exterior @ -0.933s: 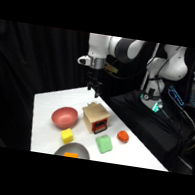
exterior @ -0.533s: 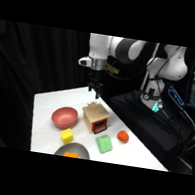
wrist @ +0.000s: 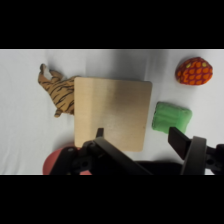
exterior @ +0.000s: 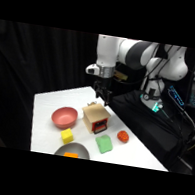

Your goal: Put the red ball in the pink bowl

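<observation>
The red ball (exterior: 123, 136) (wrist: 194, 71), small and red-orange, lies on the white table to the right of the tan box (exterior: 96, 119) (wrist: 112, 113). The pink bowl (exterior: 64, 117) sits left of the box, and only part of its rim (wrist: 55, 161) shows in the wrist view. My gripper (exterior: 102, 93) (wrist: 140, 137) hangs above the box, well away from the ball. It is open, with nothing between its fingers.
A green block (exterior: 103, 144) (wrist: 171, 117) lies between the box and the ball. A yellow block (exterior: 67, 136) and a grey dish (exterior: 72, 150) holding an orange piece sit near the front edge. A tiger toy (wrist: 56, 91) lies behind the box.
The gripper has shifted slightly right and down, towards the tan box. The objects on the table have not moved.
</observation>
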